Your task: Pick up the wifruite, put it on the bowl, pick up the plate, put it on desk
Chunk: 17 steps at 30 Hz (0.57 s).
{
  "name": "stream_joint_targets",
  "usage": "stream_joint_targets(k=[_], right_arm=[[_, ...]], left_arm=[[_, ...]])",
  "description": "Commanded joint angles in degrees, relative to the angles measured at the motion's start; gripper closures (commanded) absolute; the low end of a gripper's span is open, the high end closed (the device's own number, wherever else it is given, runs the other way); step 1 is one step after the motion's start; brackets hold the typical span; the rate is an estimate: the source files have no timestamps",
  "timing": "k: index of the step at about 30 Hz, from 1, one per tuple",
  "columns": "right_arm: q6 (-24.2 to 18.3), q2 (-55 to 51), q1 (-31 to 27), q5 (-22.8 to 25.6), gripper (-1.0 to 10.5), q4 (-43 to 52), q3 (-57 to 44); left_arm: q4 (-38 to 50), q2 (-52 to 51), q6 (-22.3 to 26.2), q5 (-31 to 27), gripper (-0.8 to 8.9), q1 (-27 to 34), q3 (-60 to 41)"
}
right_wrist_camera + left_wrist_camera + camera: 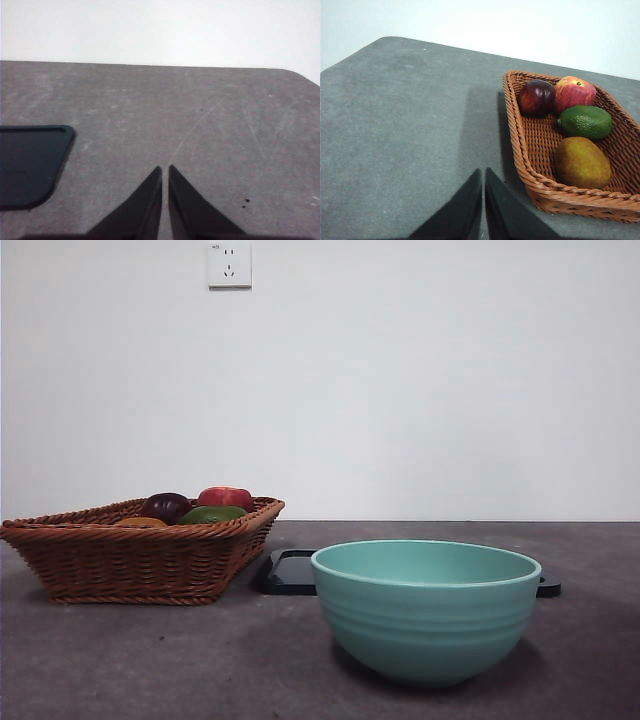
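Observation:
The wifruite (582,162), a dull brown-orange oval, lies in the wicker basket (520,130); only its top (140,522) peeks over the rim in the front view. The teal ribbed bowl (425,625) stands empty on the desk (150,660), to the right of the basket. Behind the bowl lies the flat black rectangular plate (290,572), whose corner (30,165) also shows in the right wrist view. My left gripper (483,172) hovers shut above the desk beside the basket. Shut too, my right gripper (165,170) hangs over bare desk near the plate. Neither arm shows in the front view.
The basket (130,560) also holds a dark purple fruit (536,97), a red fruit (575,92) and a green avocado (585,121). A white wall with a socket (229,264) rises behind the table. The desk's rounded far corner (300,75) is in sight.

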Motion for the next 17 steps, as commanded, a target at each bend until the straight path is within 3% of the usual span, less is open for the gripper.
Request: stream_joint_targets(k=[1,7,17], right_arm=[[-0.2,-0.1,-0.3,0.1,9.3,-0.2,-0.2],[0.6,-0.1,-0.3,0.1,9.3,-4.5,-0.8],[3.2,-0.1,0.0,0.0,9.3,-1.4,-2.7]], left_arm=[[-0.2,-0.1,0.1,-0.2,8.05,0.0,-1.2],[-0.3,-0.1,0.1,-0.2,8.05,0.1,-1.2],[-0.3,-0.1,0.1,-0.2,8.05,0.1,-1.2]])
